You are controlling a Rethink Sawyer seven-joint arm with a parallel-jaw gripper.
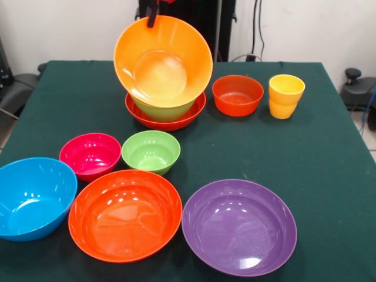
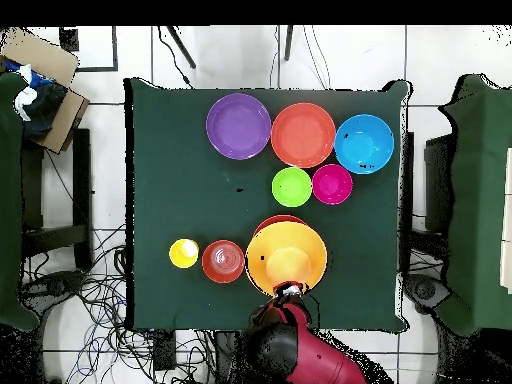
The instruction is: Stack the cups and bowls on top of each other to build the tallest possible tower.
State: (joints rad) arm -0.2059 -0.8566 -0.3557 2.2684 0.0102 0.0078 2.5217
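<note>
Gripper (image 1: pixel 154 17) at the far rim of the large orange bowl (image 1: pixel 163 60), dark finger (image 1: pixel 153 19) lying over that rim; closed on it. Bowl tilted, open side toward the camera, lower edge held above the medium lime green bowl (image 1: pixel 164 111), itself nested in the wide red-orange bowl (image 1: pixel 165 121): a tower of two directly below the fingers.

Loose on the green table (image 1: pixel 329 153), well away from the fingers, largest first: one purple bowl (image 1: pixel 239 227), one red-orange bowl (image 1: pixel 125 214), one blue bowl (image 1: pixel 34 197), one magenta bowl (image 1: pixel 90 155), one small lime green bowl (image 1: pixel 151 151).

Beside the tower: one small red-orange bowl (image 1: pixel 237 94), then yellow-orange cups (image 1: pixel 285 96), seemingly two nested.

Bowls counted: nine.
</note>
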